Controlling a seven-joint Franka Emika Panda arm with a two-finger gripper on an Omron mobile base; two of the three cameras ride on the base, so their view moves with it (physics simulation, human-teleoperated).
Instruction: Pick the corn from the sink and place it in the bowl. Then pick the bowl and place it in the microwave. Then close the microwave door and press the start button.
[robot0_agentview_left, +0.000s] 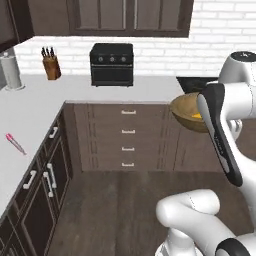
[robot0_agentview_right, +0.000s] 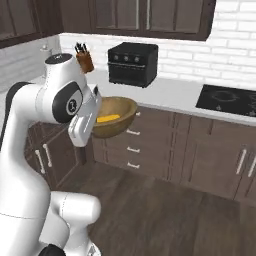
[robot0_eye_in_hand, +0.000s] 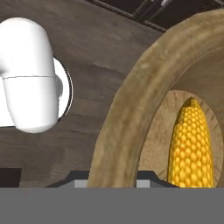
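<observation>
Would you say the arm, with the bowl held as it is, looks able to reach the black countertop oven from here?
Probably not without the base driving closer. The gripper is shut on the bowl rim, corn inside, held over the floor in front of the drawers. The oven sits at the back of the counter, beyond the bowl.

The arm's forearm covers the near part of the bowl (robot0_agentview_left: 186, 111) in the left base view, and most of the corn (robot0_agentview_left: 197, 116) inside. The gripper (robot0_eye_in_hand: 114, 177) grips the bowl's rim, fingers seemingly hidden behind it. The cooktop (robot0_agentview_right: 229, 102) is cut by the right edge.
</observation>
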